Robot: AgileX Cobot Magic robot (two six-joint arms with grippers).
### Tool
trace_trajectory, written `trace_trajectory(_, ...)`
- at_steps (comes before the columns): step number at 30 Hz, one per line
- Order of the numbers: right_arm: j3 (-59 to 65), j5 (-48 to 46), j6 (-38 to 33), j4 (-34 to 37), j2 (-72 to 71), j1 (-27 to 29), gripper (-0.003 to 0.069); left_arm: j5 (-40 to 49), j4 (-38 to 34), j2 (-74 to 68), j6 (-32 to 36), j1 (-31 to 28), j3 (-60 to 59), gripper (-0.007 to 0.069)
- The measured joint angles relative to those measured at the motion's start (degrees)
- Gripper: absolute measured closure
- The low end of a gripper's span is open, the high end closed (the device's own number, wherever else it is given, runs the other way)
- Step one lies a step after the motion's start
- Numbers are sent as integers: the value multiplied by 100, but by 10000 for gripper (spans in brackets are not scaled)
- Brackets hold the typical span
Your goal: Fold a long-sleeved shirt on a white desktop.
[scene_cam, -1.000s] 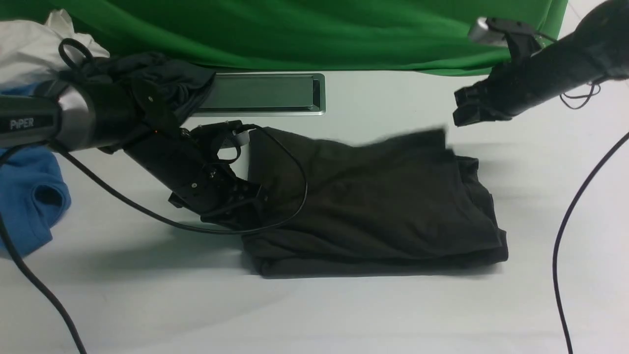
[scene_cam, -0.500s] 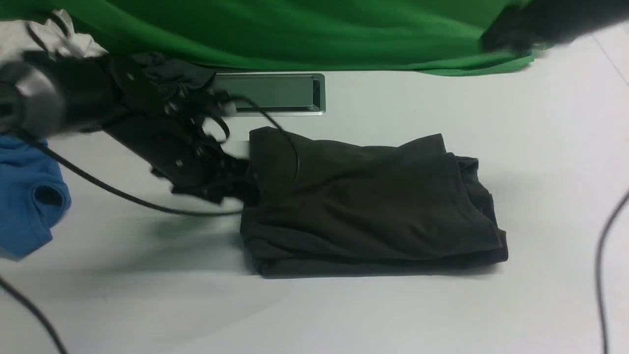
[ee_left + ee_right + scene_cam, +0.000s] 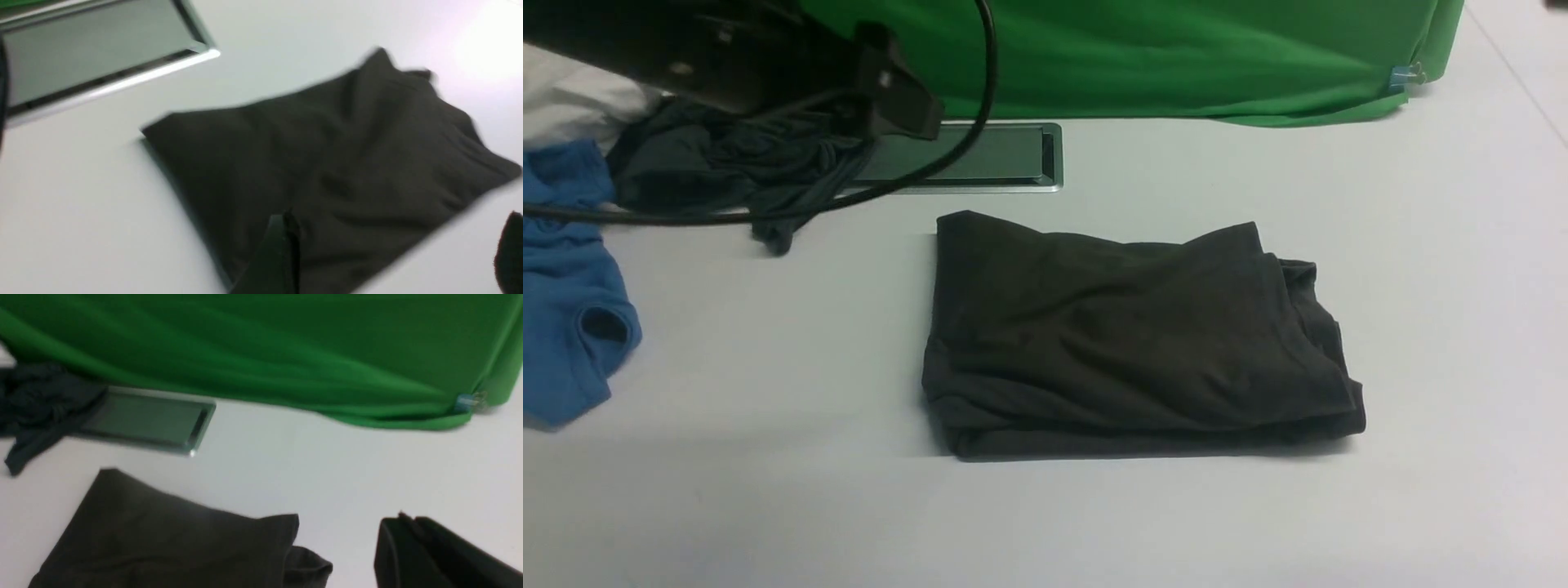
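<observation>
Dark olive-brown knit, the long-sleeved shirt [image 3: 1135, 339] lies folded into a thick rectangular bundle in the middle of the white desktop [image 3: 1176, 523], with loose layers bunched at its right end. Nothing touches it. Beyond its far left corner sits the silver-framed cable slot [image 3: 968, 157], and behind that hangs the green cloth backdrop [image 3: 1160, 53].

The front view shows the left side clutter: a charcoal-grey garment [image 3: 727, 171] crumpled against the slot's left end, a blue shirt [image 3: 568, 286] at the table's left edge, and some white cloth [image 3: 564, 102] behind them. In this view the left arm [image 3: 727, 45] is raised across the upper left corner, a black cable looping down from it; its jaws cannot be made out here, and the right arm is out of frame.

The left wrist view, blurred, looks down on the shirt and the slot's corner. It shows the left gripper [image 3: 392, 253] with its 2 fingers spread far apart, 1 dark fingertip [image 3: 282, 245] over the shirt's edge and the other at the frame's edge, holding nothing.

The right wrist view shows the right gripper [image 3: 408, 526] with its jaws pressed together and empty, above bare table just beside the shirt's right end.
</observation>
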State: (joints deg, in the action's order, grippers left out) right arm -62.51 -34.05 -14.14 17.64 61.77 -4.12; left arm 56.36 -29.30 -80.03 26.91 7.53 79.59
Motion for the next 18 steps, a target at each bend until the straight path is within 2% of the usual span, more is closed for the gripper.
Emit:
trace_trajectory(1, 0, 0, 0, 0, -76, -12, 640, 63, -2, 38, 0, 0, -9, 0)
trace_trajectory(2, 717, 643, 0, 0, -654, -121, 640, 236, -18, 395, 0, 0, -66, 57)
trace_trajectory(5, 2343, 1847, -19, 5, -2015, -361, 638, 475, -44, 1211, -66, 0, -367, 241)
trace_trajectory(6, 2732, 2205, -12, 5, -2353, -404, 638, 506, -49, 1461, -122, 0, -492, 281)
trace_trajectory(7, 3190, 2536, 29, 5, -2755, -450, 636, 554, -49, 1863, -203, 0, -709, 365)
trace_trajectory(8, 3363, 2598, 50, 5, -2910, -464, 635, 567, -49, 1934, -245, 0, -749, 379)
trace_trajectory(9, 4001, 3087, 139, 5, -3498, -496, 627, 571, -22, 2502, -425, 0, -1089, 488)
trace_trajectory(10, 4346, 3295, 167, 5, -3834, -510, 624, 571, 33, 2936, -546, 0, -1365, 548)
trace_trajectory(12, 4700, 3441, 174, 11, -4206, -510, 621, 557, 115, 3298, -706, 0, -1607, 582)
trace_trajectory(13, 5116, 3607, 178, 11, -4659, -510, 617, 519, 284, 3946, -878, 0, -2052, 603)
trace_trajectory(18, 5714, 3735, 192, 24, -5576, -510, 592, 514, 482, 5394, -1028, 0, -2941, 608)
